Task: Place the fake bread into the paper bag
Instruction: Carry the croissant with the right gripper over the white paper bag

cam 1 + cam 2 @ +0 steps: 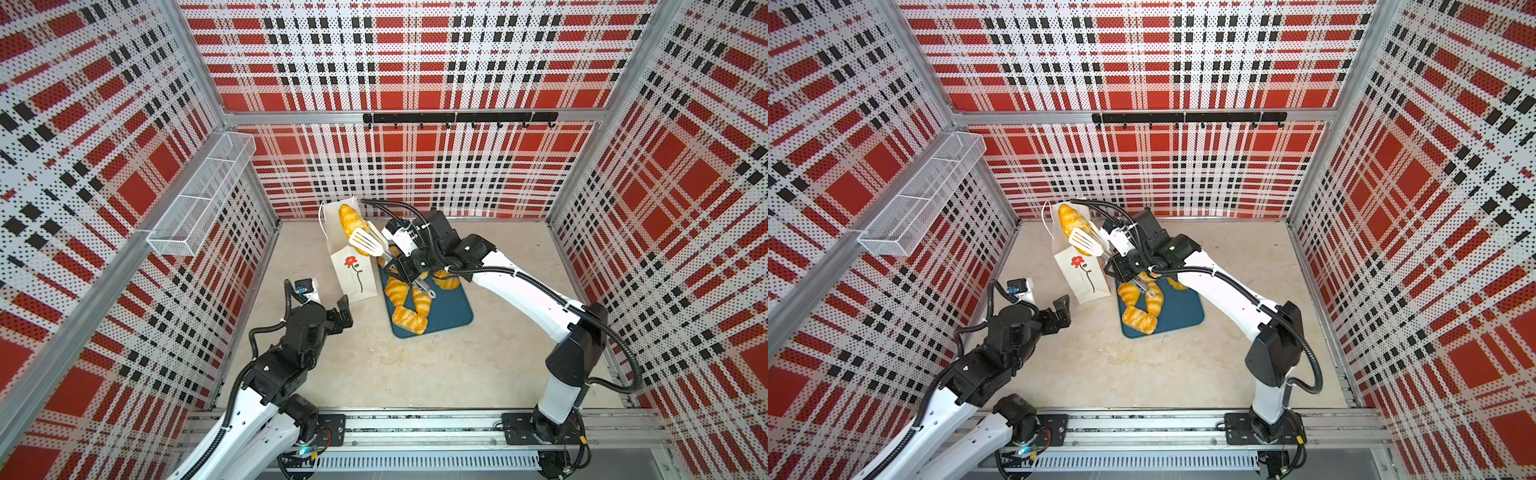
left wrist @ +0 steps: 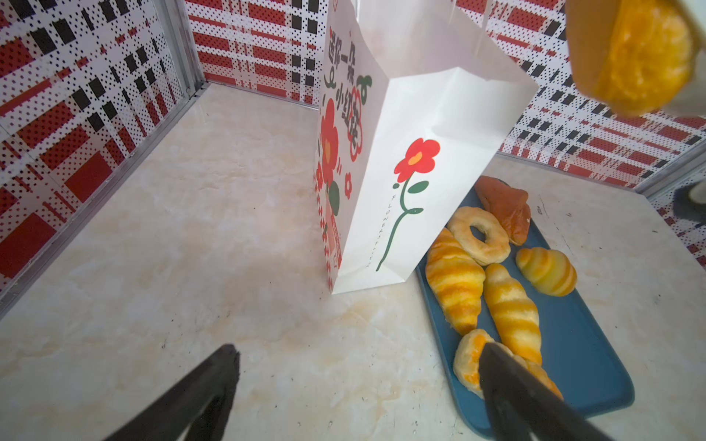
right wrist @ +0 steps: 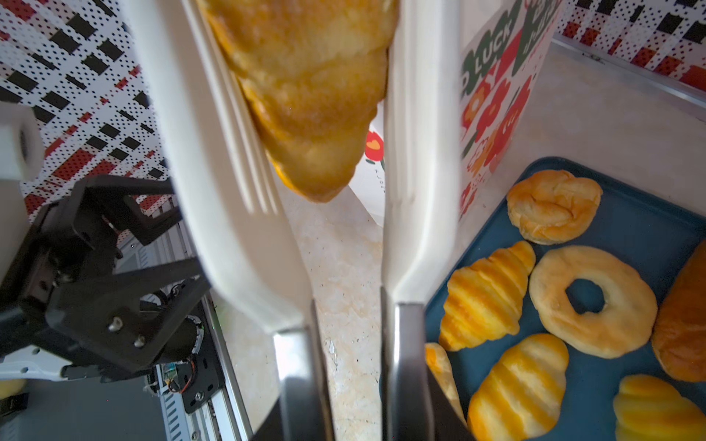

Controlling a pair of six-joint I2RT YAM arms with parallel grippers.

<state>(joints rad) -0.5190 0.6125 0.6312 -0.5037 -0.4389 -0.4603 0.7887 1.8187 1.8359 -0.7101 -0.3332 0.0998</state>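
The right gripper (image 1: 406,272) is clamped on the metal handles of a pair of white tongs (image 1: 368,243). The tongs' two slotted blades are squeezed partway together on a golden croissant (image 1: 351,220). In the right wrist view the blades press both flanks of the pastry and its pointed end hangs free between them. In both top views the croissant lies over the open mouth of the white paper bag (image 1: 353,278); whether any of it is already inside cannot be told. The bag stands upright on the pale tabletop (image 1: 374,365), red flower facing forward, just beside the left edge of a blue tray (image 1: 453,311). The tray carries the other fake bread: three striped croissants, a ring doughnut (image 2: 479,235), a darker orange-brown piece (image 2: 504,206), a round bun (image 3: 554,206) and a flat glazed pastry (image 2: 470,359). The left gripper (image 2: 359,349) is raised well above the table beside the bag with its black fingers spread wide, gripping nothing and apart from the bag. Nothing stands between the tongs and the bag.
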